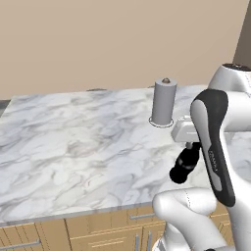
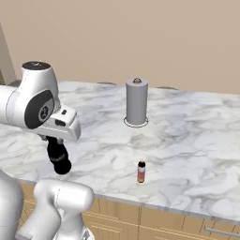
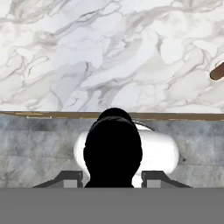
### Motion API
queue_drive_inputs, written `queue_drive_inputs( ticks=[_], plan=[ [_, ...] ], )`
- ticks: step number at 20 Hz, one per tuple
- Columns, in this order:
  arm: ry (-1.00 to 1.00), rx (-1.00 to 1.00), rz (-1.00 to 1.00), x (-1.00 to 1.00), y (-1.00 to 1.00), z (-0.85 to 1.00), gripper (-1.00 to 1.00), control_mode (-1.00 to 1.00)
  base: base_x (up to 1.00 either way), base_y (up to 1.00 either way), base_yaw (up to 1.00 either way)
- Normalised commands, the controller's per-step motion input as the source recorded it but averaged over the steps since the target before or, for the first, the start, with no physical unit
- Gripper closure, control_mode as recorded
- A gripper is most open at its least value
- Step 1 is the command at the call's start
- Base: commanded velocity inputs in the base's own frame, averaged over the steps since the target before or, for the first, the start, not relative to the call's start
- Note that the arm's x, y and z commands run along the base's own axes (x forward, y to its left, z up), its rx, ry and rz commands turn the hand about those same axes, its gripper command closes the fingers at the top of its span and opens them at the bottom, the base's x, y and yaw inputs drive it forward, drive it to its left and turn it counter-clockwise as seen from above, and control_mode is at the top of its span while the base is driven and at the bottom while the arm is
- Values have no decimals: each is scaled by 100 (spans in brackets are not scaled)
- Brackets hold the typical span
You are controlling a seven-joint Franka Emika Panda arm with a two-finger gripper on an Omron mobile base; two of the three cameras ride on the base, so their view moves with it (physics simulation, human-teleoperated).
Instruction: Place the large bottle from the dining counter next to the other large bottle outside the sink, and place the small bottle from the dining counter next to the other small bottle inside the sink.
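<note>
The large black cola-shaped bottle (image 1: 186,164) is held pinched in the pincer (image 2: 54,142), lifted above the near edge of the white-and-grey marble bench (image 1: 73,147). The tiny pink-and-orange small bottle (image 2: 141,171) stands on the bench, not yet collected; both placements are judged outstanding.

Plain beige wall (image 1: 122,39) behind, flat and unmarked – no windows in sight. A darker brown-grey strip of wall (image 1: 243,37) at the far right of the left base view, a different strip at the far left of the right base view. Broad white-and-grey veined marble counter (image 1: 73,147) with light wood cabinets (image 1: 98,233) below, steel bar handles (image 1: 142,215) on the drawer fronts. Grey paper towel roll (image 1: 164,103) upright on a round base, set toward the back of the top. Lighting even, soft – no hard shadows.
</note>
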Motion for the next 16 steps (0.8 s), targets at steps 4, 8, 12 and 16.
queue_drive_inputs(
  ticks=[4,8,12,16],
  plan=[
    [5,-2,0,-30,21,16,100,-100,0,0,0],
    [0,0,0,-4,5,0,100,-100,0,0,0],
    [0,0,0,0,0,0,100,-100,0,0,0],
    [0,0,0,0,0,0,100,-100,0,0,0]
  ],
)
